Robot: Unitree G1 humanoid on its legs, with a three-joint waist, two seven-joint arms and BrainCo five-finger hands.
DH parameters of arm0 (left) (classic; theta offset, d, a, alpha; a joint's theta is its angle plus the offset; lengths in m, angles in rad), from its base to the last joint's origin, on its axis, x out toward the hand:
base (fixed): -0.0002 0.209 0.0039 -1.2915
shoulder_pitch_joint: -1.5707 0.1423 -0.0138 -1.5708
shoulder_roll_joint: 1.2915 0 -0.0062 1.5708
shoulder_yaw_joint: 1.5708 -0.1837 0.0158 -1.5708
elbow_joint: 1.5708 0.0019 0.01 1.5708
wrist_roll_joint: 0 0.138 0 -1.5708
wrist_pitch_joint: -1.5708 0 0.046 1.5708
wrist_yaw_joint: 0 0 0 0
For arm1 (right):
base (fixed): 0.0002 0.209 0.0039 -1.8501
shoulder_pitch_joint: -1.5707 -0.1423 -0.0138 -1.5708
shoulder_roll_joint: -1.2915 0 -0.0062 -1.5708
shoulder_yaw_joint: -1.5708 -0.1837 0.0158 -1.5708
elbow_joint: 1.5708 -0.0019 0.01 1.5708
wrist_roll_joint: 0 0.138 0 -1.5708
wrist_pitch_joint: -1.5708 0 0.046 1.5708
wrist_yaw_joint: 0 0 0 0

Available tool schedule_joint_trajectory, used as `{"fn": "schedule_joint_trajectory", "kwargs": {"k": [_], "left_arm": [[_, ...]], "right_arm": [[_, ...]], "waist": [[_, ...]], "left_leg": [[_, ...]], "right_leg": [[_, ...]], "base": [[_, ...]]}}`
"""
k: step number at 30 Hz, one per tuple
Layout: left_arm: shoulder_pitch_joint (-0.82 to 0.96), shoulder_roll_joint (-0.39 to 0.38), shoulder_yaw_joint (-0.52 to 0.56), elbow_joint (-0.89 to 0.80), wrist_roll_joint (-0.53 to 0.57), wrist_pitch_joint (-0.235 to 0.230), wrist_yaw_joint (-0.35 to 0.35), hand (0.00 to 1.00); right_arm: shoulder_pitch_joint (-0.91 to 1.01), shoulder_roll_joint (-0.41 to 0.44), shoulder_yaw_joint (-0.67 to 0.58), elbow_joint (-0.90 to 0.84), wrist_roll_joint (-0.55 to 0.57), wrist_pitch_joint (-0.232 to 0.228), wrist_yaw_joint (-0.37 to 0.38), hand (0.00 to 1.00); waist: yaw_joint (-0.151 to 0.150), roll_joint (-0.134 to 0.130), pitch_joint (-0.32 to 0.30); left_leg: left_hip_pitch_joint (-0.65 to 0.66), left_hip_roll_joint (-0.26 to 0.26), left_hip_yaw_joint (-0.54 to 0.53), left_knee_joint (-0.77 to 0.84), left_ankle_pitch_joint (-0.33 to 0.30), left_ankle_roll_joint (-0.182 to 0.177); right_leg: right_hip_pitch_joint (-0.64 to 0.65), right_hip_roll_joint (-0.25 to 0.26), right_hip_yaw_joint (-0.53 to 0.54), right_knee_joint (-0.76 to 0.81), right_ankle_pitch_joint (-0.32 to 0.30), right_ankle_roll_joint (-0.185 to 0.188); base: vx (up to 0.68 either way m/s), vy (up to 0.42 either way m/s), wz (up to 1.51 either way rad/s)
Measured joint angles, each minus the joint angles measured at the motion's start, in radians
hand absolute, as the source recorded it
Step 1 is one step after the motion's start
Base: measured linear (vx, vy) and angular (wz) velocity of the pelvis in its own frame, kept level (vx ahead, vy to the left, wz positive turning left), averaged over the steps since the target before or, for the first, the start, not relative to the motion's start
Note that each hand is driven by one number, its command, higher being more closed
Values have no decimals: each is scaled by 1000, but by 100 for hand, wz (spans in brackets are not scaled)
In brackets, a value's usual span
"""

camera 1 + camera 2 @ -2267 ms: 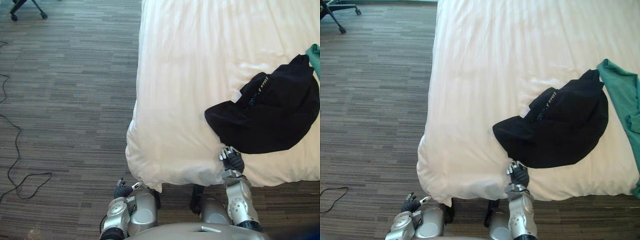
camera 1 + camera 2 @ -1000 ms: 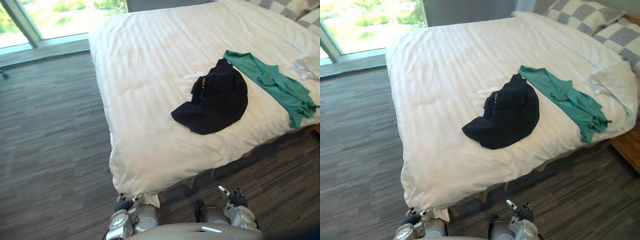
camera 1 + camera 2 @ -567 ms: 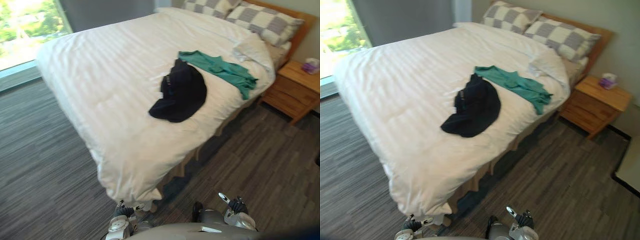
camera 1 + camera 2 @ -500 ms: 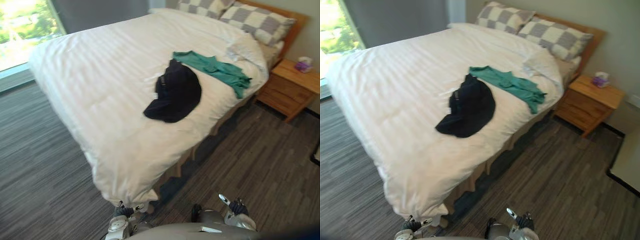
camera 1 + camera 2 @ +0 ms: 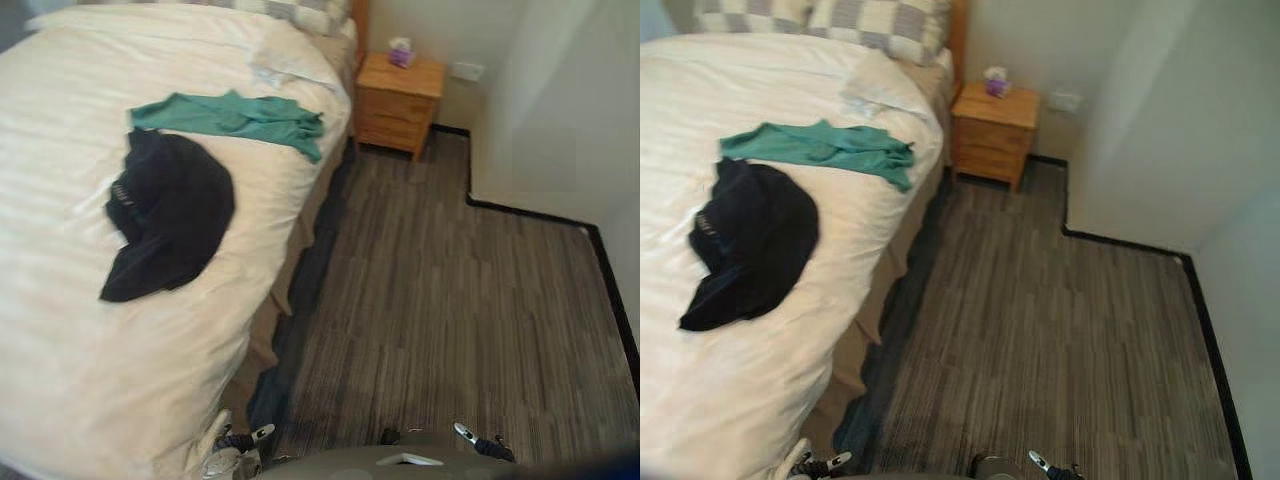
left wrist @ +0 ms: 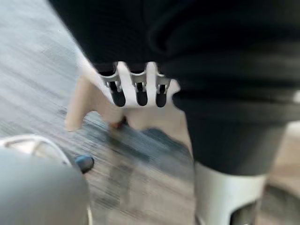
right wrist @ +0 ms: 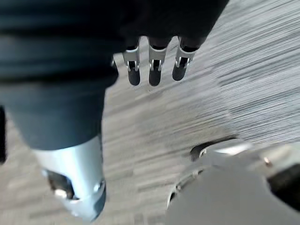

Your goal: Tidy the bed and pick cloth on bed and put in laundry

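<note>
We carry our left hand (image 6: 137,88) and right hand (image 7: 153,70) low over the floor (image 5: 450,300), fingers straight and empty, since the black cloth (image 5: 165,215) and green cloth (image 5: 235,115) lie on the bed (image 5: 60,340) beside us, neither, we judge, within reach yet.

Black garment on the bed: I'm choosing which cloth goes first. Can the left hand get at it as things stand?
Probably not yet. The left hand hangs low and open beside the near corner of the duvet, while the black garment lies far up it. Nothing covers it, but the robot likely must step closer.
</note>
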Motion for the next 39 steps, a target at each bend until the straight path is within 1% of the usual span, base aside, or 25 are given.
{"fn": "schedule_joint_trajectory", "kwargs": {"k": [1,3,7,8,9,10,12,13,14,15,16,17,18,20,21,22,23,24,25,31,34,36,39], "left_arm": [[-13,-18,-10,0,0,-12,-3,0],[-15,-27,-33,0,1,-14,-3,0],[-14,-23,-39,0,2,-14,-3,0],[-12,-23,-38,0,0,-15,-2,0],[-11,-22,-31,-2,-2,-15,-2,0],[-4,-20,-15,-2,-10,-15,-2,0],[-5,-22,22,-9,-39,-16,2,0],[-4,-24,51,-18,-48,-18,6,0],[-2,-29,65,-22,-62,-21,7,0],[1,-48,96,-33,-77,-24,8,0],[4,-59,99,-43,-86,-33,14,0],[4,-64,98,-44,-95,-37,18,0],[5,-67,87,-44,-107,-41,21,0],[8,-85,80,-44,-113,-40,22,0],[13,-91,82,-45,-117,-39,21,0],[19,-85,83,-47,-117,-38,25,0],[20,-81,83,-48,-115,-38,28,0],[20,-80,82,-48,-110,-37,28,0],[7,-77,39,-18,-71,-30,26,0],[6,-78,39,-18,-72,-30,26,0],[6,-78,40,-19,-84,-31,27,0],[7,-77,41,-22,-120,-33,27,0],[13,-77,41,-39,-156,-37,26,0]], "right_arm": [[0,-5,0,7,-16,1,0,0],[4,-6,-3,6,-22,2,0,0],[4,-7,-1,9,-25,7,0,0],[2,-8,-1,11,-25,10,0,0],[-4,-9,-4,13,-25,10,-1,0],[-15,-8,-9,16,-25,10,-1,0],[-23,-4,-23,26,-24,11,-4,0],[-26,1,-22,26,-25,12,-10,0],[-26,7,-21,26,-25,12,-14,0],[-25,3,-15,26,-26,13,-22,0],[-28,-8,-14,30,-31,16,-29,0],[-31,-11,-14,32,-34,17,-37,0],[-31,-11,-18,32,-34,14,-45,0],[-24,-16,-20,21,-32,13,-51,0],[-23,-16,-24,22,-30,13,-56,0],[-14,-6,-26,20,-25,13,-60,0],[-4,-1,-26,20,-21,13,-60,0],[2,2,-25,19,-22,13,-60,0],[7,-7,-26,42,-2,10,-57,0],[7,-8,-26,37,-1,10,-56,0],[9,-8,-26,33,27,10,-53,0],[6,-8,-28,32,57,9,-42,0],[1,-8,-43,33,67,9,-29,0]], "waist": [[-9,4,3],[-17,1,7],[-16,-2,14],[-13,-3,23],[-11,-1,35],[-14,-4,55],[-10,-14,70],[1,-16,83],[3,-16,83],[8,-19,84],[11,-6,86],[12,0,89],[9,11,91],[9,32,83],[12,48,72],[19,39,67],[33,27,60],[40,23,58],[51,19,40],[51,22,43],[54,22,43],[58,23,44],[64,28,50]], "left_leg": [[13,0,1,0,10,-5],[33,1,4,2,16,-14],[52,7,37,14,17,-16],[55,8,60,17,17,-16],[63,10,77,21,16,-16],[64,21,92,50,15,-17],[64,36,104,102,14,-19],[57,50,64,155,11,-15],[43,55,16,187,9,-10],[-8,58,-114,251,-10,15],[-41,16,-299,252,-63,5],[-48,-3,-366,245,-83,5],[-58,-31,-444,206,-102,9],[-56,-22,-438,106,-84,16],[-37,-10,-429,79,-109,7],[-36,-12,-421,71,-109,11],[-29,-18,-420,62,-109,11],[-21,-21,-420,55,-108,13],[63,-35,-446,-76,-33,-7],[62,-31,-447,-85,-34,-9],[57,-31,-454,-94,-32,-8],[42,-30,-473,-95,-32,-8],[30,-21,-483,-100,-32,-9]], "right_leg": [[23,11,26,-51,31,0],[56,21,55,-102,56,2],[83,40,115,-185,114,-1],[81,45,141,-202,130,-3],[80,48,160,-202,136,-3],[78,53,195,-203,142,-10],[74,59,232,-207,138,-11],[74,65,259,-207,133,-20],[72,71,272,-206,135,-22],[66,79,305,-199,137,-26],[53,86,337,-196,137,-27],[52,87,348,-196,138,-27],[52,85,350,-196,146,-23],[56,100,342,-198,153,-16],[64,109,327,-200,153,-14],[70,96,292,-200,152,-10],[73,89,282,-200,158,-2],[77,87,279,-200,162,0],[95,81,184,-208,145,-6],[102,84,173,-208,146,-6],[99,80,155,-204,134,-1],[94,75,130,-202,119,-6],[91,74,89,-202,102,-4]], "base": [[-51,-51,-51],[-47,-50,-52],[-97,-49,-50],[-80,-25,-52],[-150,-34,-69],[-176,-56,-59],[-168,-80,-65],[-120,-90,-66],[-106,-121,-72],[-22,-64,-76],[-14,-14,-75],[-18,69,-60],[-90,127,-33],[-85,152,-11],[-19,122,9],[3,144,8],[24,96,8],[21,67,0],[0,0,0],[0,0,3],[19,11,15],[66,26,26],[95,16,28]]}}
